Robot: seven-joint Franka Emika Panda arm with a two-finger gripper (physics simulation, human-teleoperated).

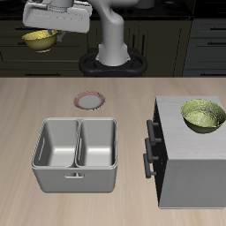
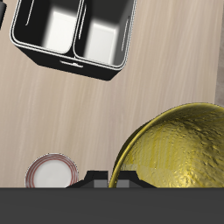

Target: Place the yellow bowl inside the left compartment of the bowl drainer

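The yellow bowl (image 1: 40,39) is held by its rim in the gripper (image 1: 55,26), high beyond the counter's back edge, well away from the bowl drainer (image 1: 77,155), where it could be dropped in transit

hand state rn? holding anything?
Hand: closed on the yellow bowl, held up in the air, well away from the bowl drainer.

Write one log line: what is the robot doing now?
gripper: holding yellow bowl | height: lifted above table | bowl drainer: both compartments empty
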